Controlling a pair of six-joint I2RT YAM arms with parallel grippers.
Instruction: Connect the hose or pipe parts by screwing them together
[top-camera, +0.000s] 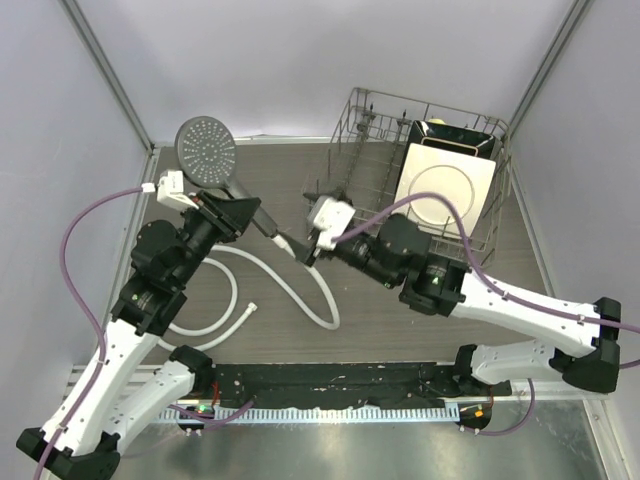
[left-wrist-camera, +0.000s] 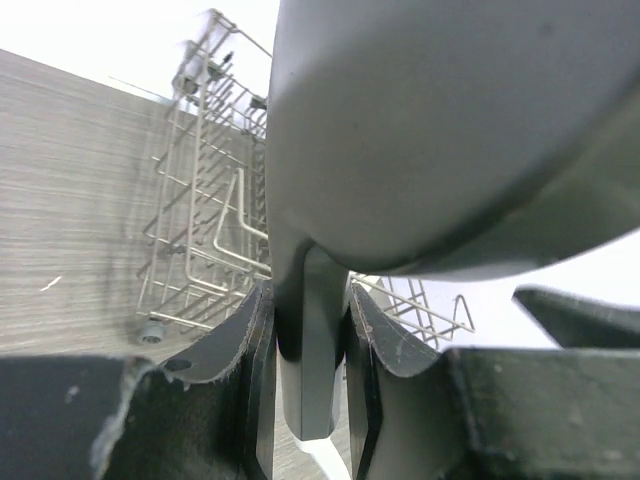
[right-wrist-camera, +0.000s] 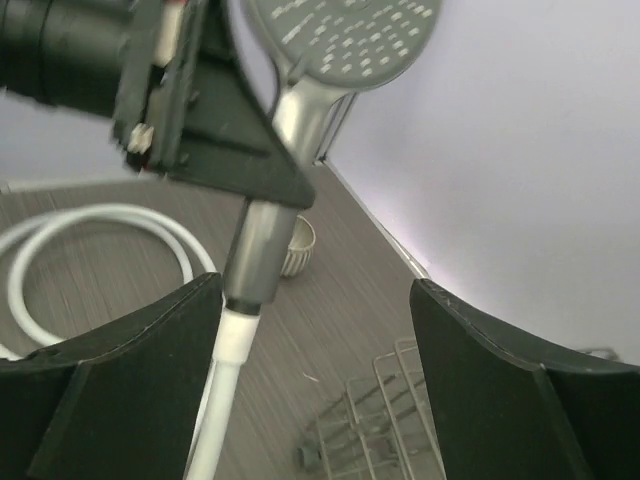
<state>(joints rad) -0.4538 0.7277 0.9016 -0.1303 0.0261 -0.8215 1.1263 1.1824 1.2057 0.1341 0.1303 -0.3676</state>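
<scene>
Grey wood-grain counter (top-camera: 400, 320) boxed by pale walls (top-camera: 300, 60) at far, left and right sides. Wire dish rack (top-camera: 352, 140) with white plate (top-camera: 445, 185) fills far-right corner; open counter at centre and near edge.
Shower head (top-camera: 207, 148): grey, round perforated face, straight handle (right-wrist-camera: 255, 245), raised off counter at far left.
Left gripper (left-wrist-camera: 310, 335): jaws clamped tight on handle.
White hose (top-camera: 330, 318): loose loops on counter, one end raised, butted against handle base; thread engagement not discernible.
Right gripper (right-wrist-camera: 315, 300): jaws spread wide, beside joint, holding nothing.
Small ribbed cup (right-wrist-camera: 297, 245) on counter behind handle.
</scene>
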